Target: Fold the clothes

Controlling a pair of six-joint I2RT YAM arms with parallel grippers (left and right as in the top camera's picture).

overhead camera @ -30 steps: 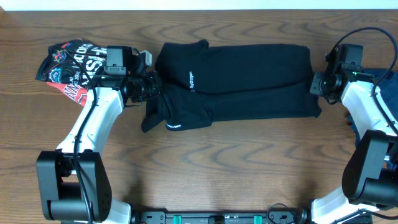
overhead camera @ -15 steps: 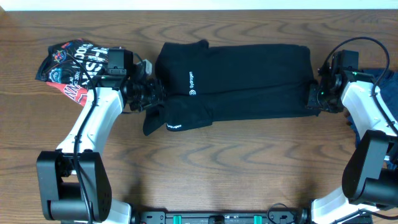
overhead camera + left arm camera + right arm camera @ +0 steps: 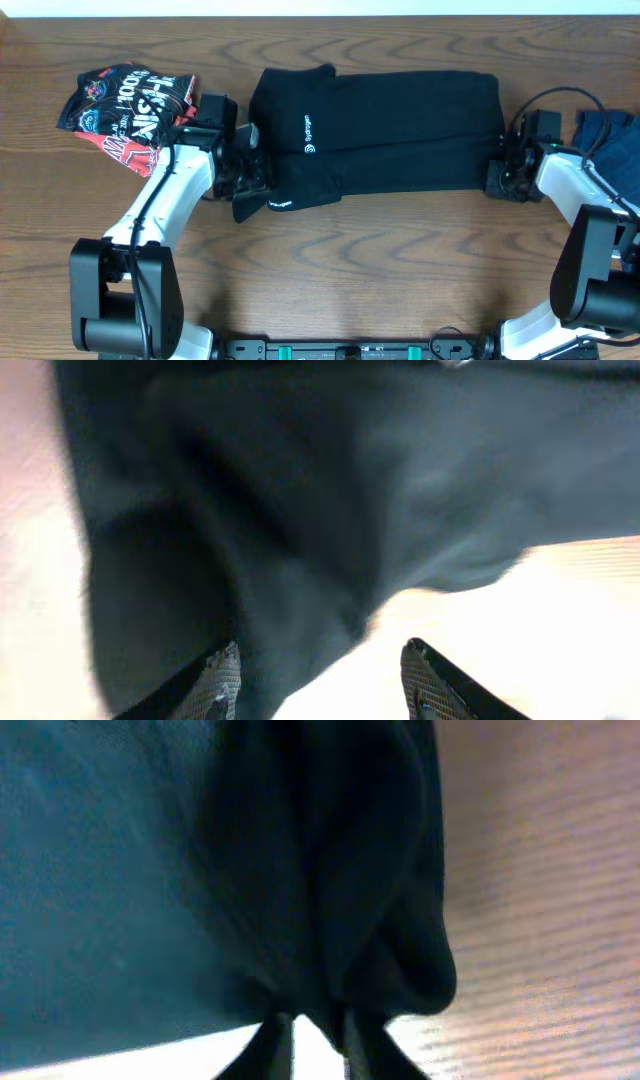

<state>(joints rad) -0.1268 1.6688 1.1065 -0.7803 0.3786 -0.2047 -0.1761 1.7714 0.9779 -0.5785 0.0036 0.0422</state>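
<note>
A black garment (image 3: 390,125) lies folded into a long band across the middle of the table, with a loose flap (image 3: 285,190) hanging toward the front at its left end. My left gripper (image 3: 248,178) is at that flap. In the left wrist view it is open (image 3: 320,685), with the black cloth (image 3: 250,540) under its left finger. My right gripper (image 3: 500,178) is at the garment's front right corner. In the right wrist view its fingers (image 3: 318,1038) are close together on a bunched fold of the black cloth (image 3: 340,920).
A crumpled black, red and white printed garment (image 3: 125,105) lies at the back left, next to my left arm. A blue garment (image 3: 612,140) lies at the right edge. Bare wood table (image 3: 350,270) shows in front of the black garment.
My left gripper has moved forward onto the garment's left flap. My right gripper has moved forward and a little left to the garment's front right corner.
</note>
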